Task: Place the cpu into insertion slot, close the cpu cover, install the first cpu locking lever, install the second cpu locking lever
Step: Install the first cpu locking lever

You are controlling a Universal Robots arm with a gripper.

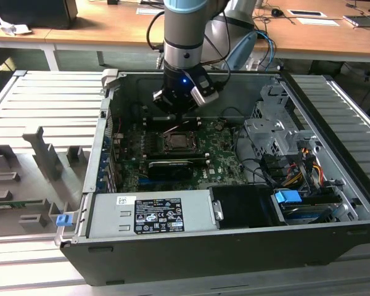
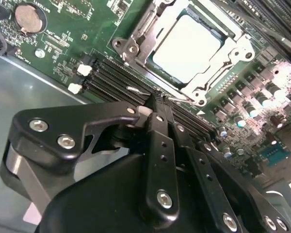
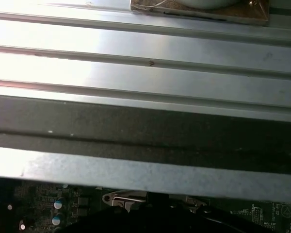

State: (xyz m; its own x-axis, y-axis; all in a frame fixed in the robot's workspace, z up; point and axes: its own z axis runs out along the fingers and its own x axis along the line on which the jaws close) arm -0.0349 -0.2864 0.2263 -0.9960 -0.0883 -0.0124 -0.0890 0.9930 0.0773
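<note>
Ribbed metal table (image 1: 37, 98) (desks (image 1: 320, 31) behind)

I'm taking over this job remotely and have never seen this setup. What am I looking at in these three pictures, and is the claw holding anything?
The exterior view looks into an open computer case lying on a ribbed metal table. One robot arm reaches down into it, its claw just above the motherboard.

Both wrist views come from cameras riding on the arm. The second wrist view looks past the claw, whose tips are together with nothing between them, at the cpu already seated in its socket, with the cpu cover closed around it. The first wrist view mostly faces the case wall.
</note>
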